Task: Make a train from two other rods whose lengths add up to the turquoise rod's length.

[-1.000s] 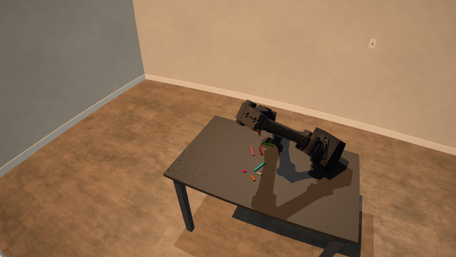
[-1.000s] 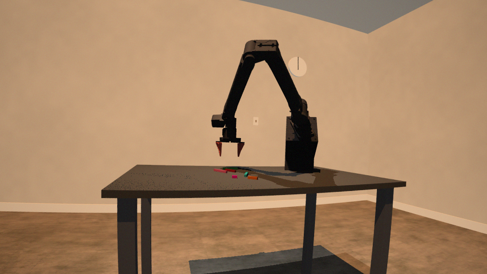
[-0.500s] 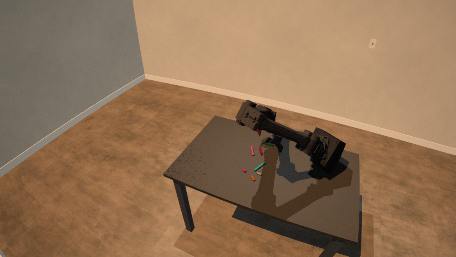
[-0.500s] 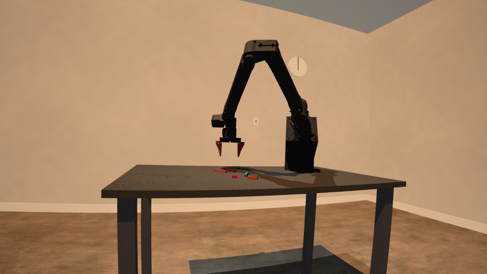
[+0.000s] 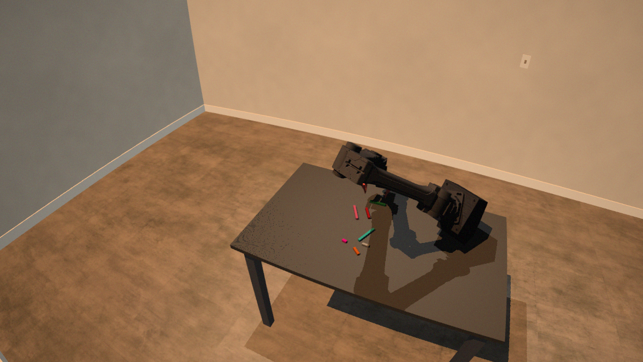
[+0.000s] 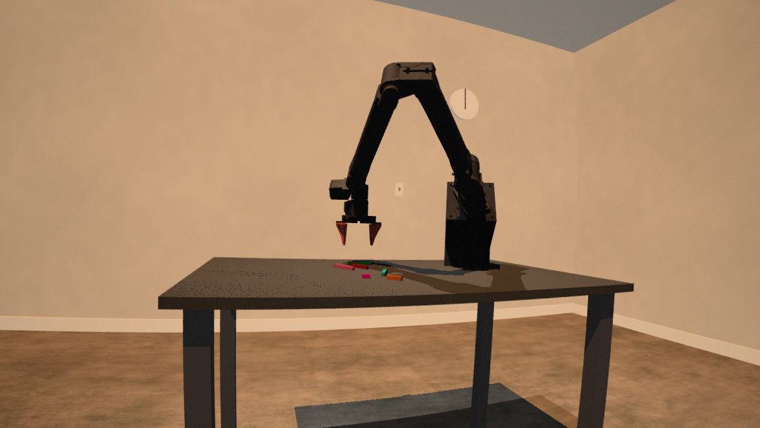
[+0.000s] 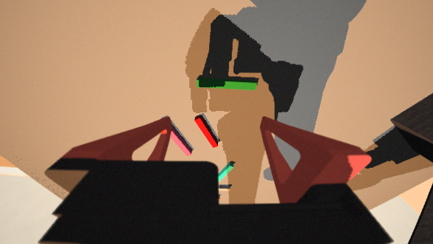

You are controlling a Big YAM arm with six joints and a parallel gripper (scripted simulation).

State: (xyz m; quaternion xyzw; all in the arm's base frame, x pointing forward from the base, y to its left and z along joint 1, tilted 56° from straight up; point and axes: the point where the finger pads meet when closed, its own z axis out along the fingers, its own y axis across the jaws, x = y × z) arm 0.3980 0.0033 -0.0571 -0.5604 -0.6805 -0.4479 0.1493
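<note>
The pincer (image 6: 357, 244) (image 7: 216, 121) is spread wide above the desk (image 5: 292, 197) (image 6: 266, 303), nothing gripped. The turquoise rod (image 5: 366, 234) (image 6: 384, 272) (image 7: 226, 171) is laid between the desk's long edges, nearer to the right-hand corners than the magenta rod (image 5: 344, 240) (image 6: 366, 276) is.

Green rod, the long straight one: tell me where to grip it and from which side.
Grip the long green rod at mid-length, from straight above, fingers across its narrow width. It lies flat, with both long sides free. The open gripper spreads roughly along its length, so it should probably turn about a quarter turn first.
</note>
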